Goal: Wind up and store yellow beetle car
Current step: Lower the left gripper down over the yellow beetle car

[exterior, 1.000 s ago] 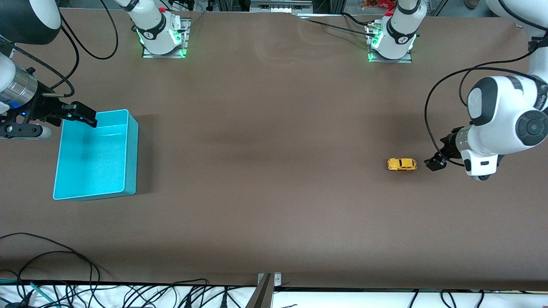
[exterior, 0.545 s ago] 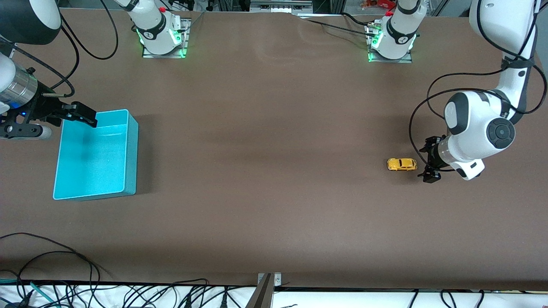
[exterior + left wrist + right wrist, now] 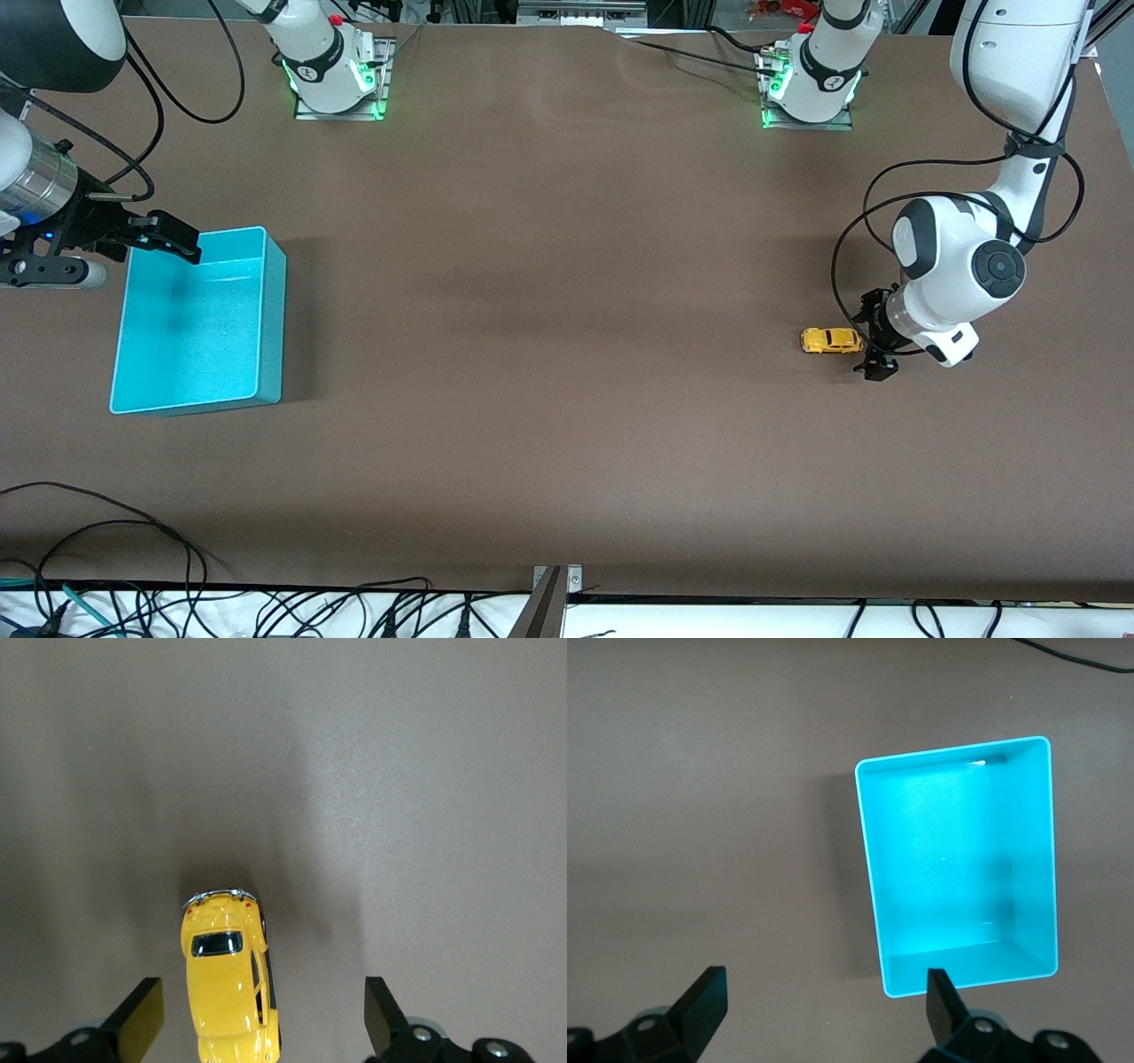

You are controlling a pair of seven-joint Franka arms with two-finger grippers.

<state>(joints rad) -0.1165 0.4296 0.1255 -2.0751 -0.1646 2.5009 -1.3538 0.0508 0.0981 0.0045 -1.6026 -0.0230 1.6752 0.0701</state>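
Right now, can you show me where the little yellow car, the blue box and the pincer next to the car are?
yellow beetle car (image 3: 831, 340), front view, on its roof.
teal bin (image 3: 271, 301), front view, on its side wall.
left pincer (image 3: 869, 338), front view, midway between its fingertips.

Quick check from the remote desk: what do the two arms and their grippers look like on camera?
Both arms are glossy white with dark grey joint caps, black cables looping along them, and green lights at the bases. The left gripper and right gripper are black, with flat black fingers.
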